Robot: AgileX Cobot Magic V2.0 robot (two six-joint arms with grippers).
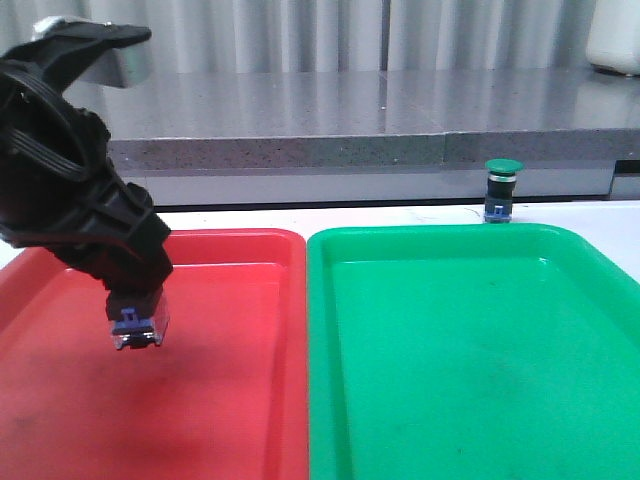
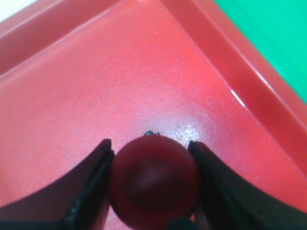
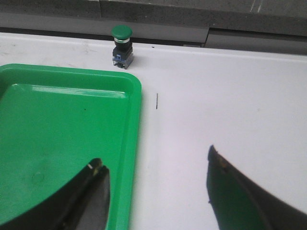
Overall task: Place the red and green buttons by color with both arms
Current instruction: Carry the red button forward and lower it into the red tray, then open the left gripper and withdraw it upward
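My left gripper (image 1: pixel 138 315) is shut on the red button; only its blue-clear base (image 1: pixel 137 327) shows in the front view, held a little above the floor of the red tray (image 1: pixel 240 400). In the left wrist view the dark red cap (image 2: pixel 153 179) sits between the two black fingers (image 2: pixel 93 179). The green button (image 1: pixel 502 188) stands upright on the white table behind the green tray (image 1: pixel 470 360); it also shows in the right wrist view (image 3: pixel 122 46). My right gripper (image 3: pixel 156 167) is open and empty over the green tray's edge (image 3: pixel 136 110), out of the front view.
The red tray lies on the left and the green tray on the right, side by side. A grey stone ledge (image 1: pixel 380 125) runs along the back of the white table (image 3: pixel 225 105). A white object (image 1: pixel 612 35) stands on the ledge at the far right.
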